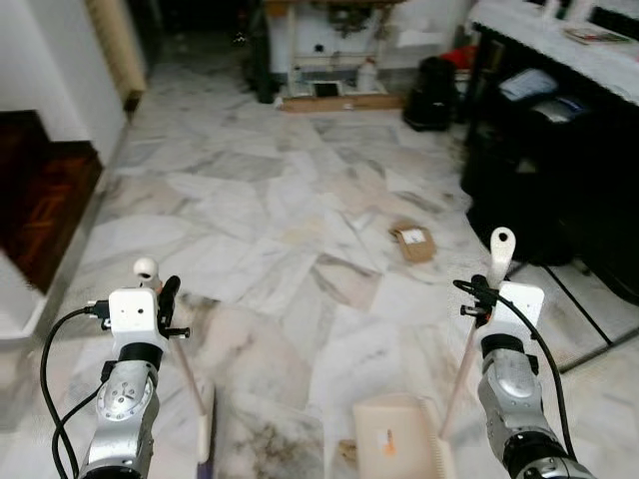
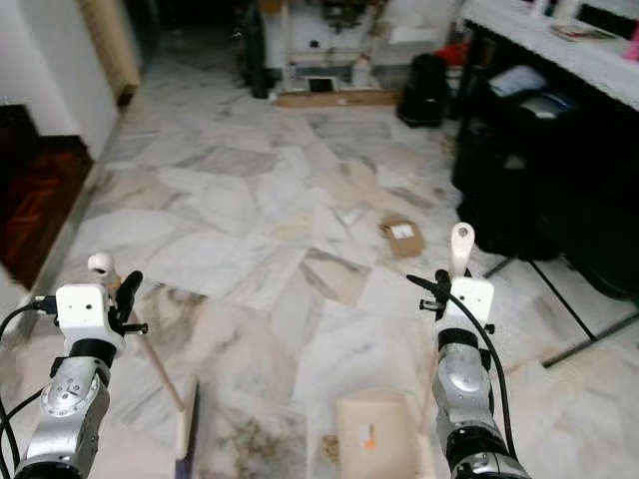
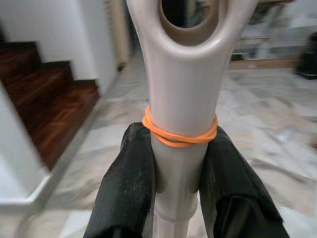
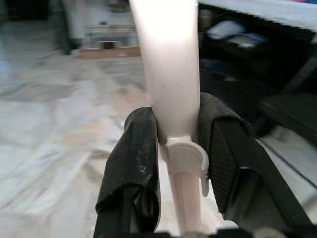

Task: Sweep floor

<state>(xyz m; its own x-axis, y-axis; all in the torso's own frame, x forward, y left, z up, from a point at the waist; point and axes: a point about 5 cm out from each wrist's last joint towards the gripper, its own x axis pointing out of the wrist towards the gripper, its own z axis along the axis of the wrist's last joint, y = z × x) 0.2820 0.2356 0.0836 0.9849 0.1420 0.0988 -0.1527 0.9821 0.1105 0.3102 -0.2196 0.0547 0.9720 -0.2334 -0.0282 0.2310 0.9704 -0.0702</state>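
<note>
Gripping the broom handle (image 3: 181, 99), the left pincer (image 3: 178, 178) clamps below its orange band (image 3: 179, 136).

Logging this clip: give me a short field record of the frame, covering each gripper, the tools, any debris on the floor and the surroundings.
left gripper: shut on broom handle, just below an orange rubber band
broom head: on the marble floor, in front of the robot's left side
right gripper: shut on dustpan handle
dustpan: resting on floor, in front of the robot's right side
debris: small cardboard piece ahead, apart from both tools
surroundings: wooden stairs left, dark furniture right
</note>
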